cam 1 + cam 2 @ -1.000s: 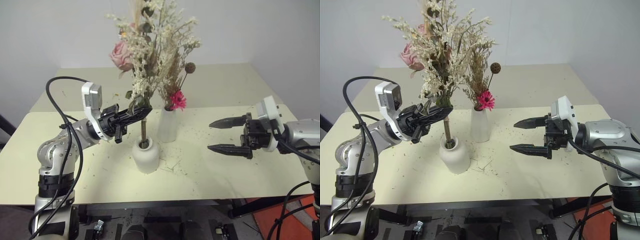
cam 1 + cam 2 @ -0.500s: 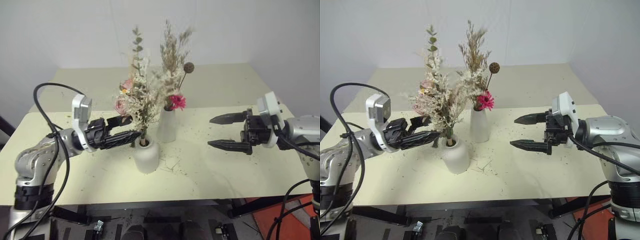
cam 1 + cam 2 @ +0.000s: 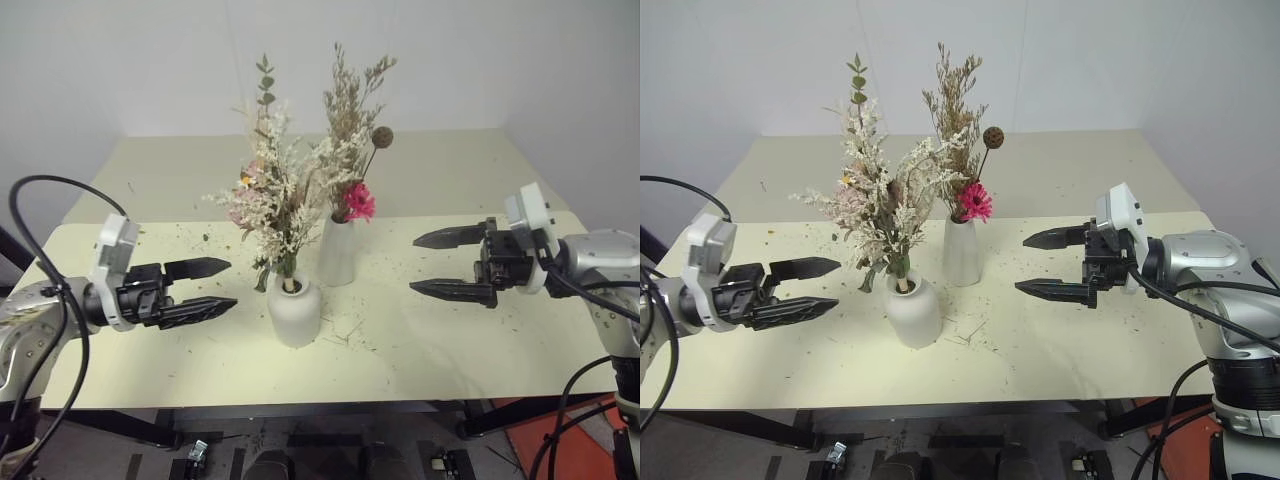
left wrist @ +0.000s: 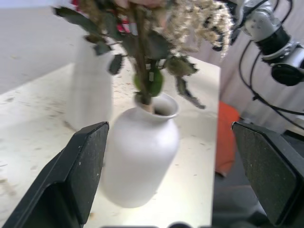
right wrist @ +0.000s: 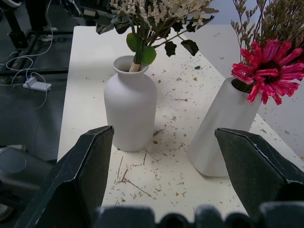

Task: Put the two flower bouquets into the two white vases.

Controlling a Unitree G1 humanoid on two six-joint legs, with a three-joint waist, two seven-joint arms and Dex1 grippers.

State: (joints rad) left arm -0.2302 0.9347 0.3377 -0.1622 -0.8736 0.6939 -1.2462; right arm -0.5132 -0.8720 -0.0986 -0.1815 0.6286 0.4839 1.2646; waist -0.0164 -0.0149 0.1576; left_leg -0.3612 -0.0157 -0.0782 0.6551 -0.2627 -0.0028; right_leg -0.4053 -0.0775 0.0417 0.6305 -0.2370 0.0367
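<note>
We see both bunches standing upright, stems down and heads up, each with its long axis nearly vertical near the middle of the left eye view. The fuller bouquet of cream sprigs, pale pink blooms and a eucalyptus sprig rises from the squat, round-bellied matte white ceramic vase, its brown stem in the short narrow neck and its spray fanning out toward the left of the frame. Just beside and behind it, toward the right, the slim bouquet with a magenta flower, beige grass plumes and a dark round seed pod stands in the taller, tapering matte white vase, the magenta head sitting right at the mouth and the seed pod leaning a little to the right. The two vases stand close together but apart on the pale yellow tabletop, which is strewn with fine dried flower crumbs around them. At the left of the frame we find the left gripper, its two black fingers spread wide and holding nothing, pointing level toward the squat vase, clear of it with a stretch of bare table between. In the left wrist view the squat vase lies framed between those fingers. At the right of the frame the right gripper likewise has its fingers parted wide and empty, pointing left toward the tall vase, well apart from it. In the right wrist view both vases stand between its fingers.
</note>
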